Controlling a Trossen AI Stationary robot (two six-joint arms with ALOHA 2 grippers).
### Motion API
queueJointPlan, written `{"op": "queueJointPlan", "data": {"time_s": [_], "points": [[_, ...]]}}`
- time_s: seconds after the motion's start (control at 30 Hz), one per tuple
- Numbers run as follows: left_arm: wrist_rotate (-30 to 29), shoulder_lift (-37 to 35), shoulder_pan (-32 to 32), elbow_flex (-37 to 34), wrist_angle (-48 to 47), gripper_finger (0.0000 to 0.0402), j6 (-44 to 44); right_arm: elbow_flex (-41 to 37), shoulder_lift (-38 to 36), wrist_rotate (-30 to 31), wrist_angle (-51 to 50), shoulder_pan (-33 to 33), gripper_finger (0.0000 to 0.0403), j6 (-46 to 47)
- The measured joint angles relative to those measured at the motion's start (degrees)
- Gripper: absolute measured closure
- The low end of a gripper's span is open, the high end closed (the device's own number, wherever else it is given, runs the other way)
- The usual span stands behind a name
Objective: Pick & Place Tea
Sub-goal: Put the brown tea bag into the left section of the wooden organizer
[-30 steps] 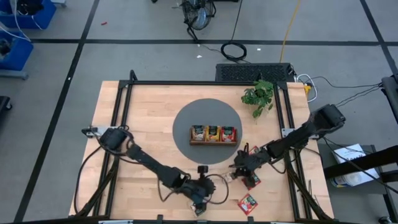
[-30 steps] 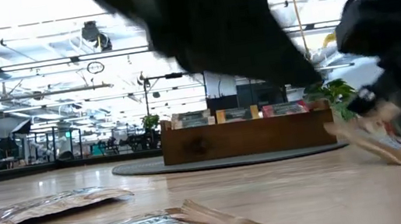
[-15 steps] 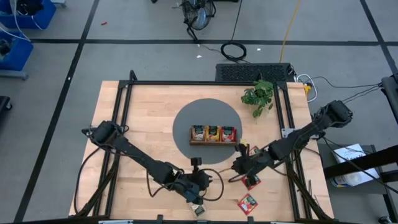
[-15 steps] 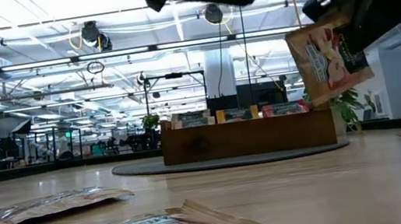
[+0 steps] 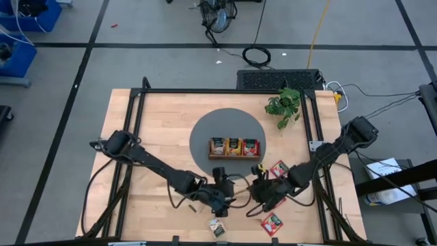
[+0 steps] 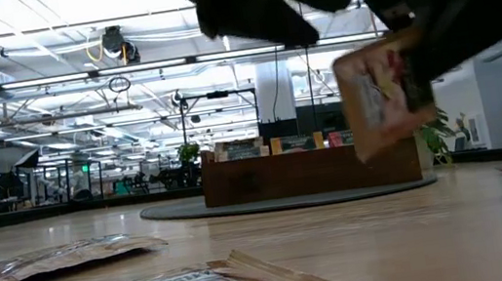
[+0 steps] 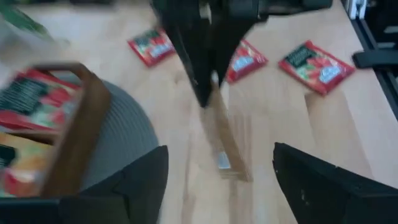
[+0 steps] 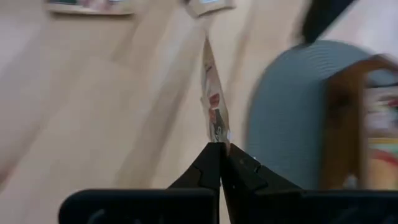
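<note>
Nearest the low camera, two tea packets (image 6: 61, 258) are seen lying flat on the desk (image 6: 394, 248) at its front edge; from above, one of them (image 5: 217, 228) lies just in front of the left hand; a red packet (image 5: 272, 223) lies near the front right.

Above them, the right hand (image 8: 219, 149) is closed on the edge of a pale packet (image 8: 212, 102); the packet is pinched between the shut fingertips and is held edge-on, clear of the desk; in the low view it (image 6: 382, 92) hangs tilted in the air in front of the tray; from above, the right hand (image 5: 263, 195) sits at the front centre of the desk, just right of the left hand.

The left hand (image 5: 222, 193) is spread wide and holds nothing; its two dark fingers (image 7: 140, 183) stand well apart in its wrist view, with the held packet (image 7: 219, 134) and the right hand's fingertips between and beyond them; no contact with the packet is shown.

Farther on, more red packets (image 7: 316, 63) lie on the bare wood at the right; one (image 5: 278, 169) lies near the round grey mat (image 5: 205, 130).

On the mat stands the wooden tray (image 5: 233, 156), with packets standing in all three compartments; behind it, at the far right, is a green plant (image 5: 285, 104).
</note>
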Motion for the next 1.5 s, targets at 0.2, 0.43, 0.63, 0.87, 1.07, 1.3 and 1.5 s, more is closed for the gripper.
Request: {"op": "queueJointPlan", "data": {"time_s": [0.2,0.43,0.63,0.87,1.07,1.3,1.5], "points": [[3.4,2.0,0.9,0.0,0.5,0.0119,-0.5,1.6,0.0,5.2,-0.1,0.4,0.0403,-1.2],[-1.6,3.7,1.3,0.0,2.0,0.0171,0.0,1.7,0.0,5.2,1.6,0.4,0.0403,-1.2],[-3.2,3.8,1.2,0.0,1.8,0.0289,1.1,1.7,0.0,5.2,2.6,0.7,0.0403,-2.3],[-3.4,3.8,0.4,0.0,1.8,0.0379,4.0,1.7,0.0,4.2,3.3,0.7,0.0398,-2.6],[-4.3,3.8,-0.7,0.0,1.4,0.0384,5.2,1.4,0.0,2.2,7.8,1.2,0.0357,-2.0],[-5.9,3.8,-1.4,0.0,1.4,0.0373,5.5,-0.9,-0.1,2.3,14.7,1.5,0.0241,-2.8],[-8.9,3.8,-1.8,0.0,1.5,0.0389,5.6,-5.5,-2.0,3.9,26.9,1.5,0.0159,-3.3]]}}
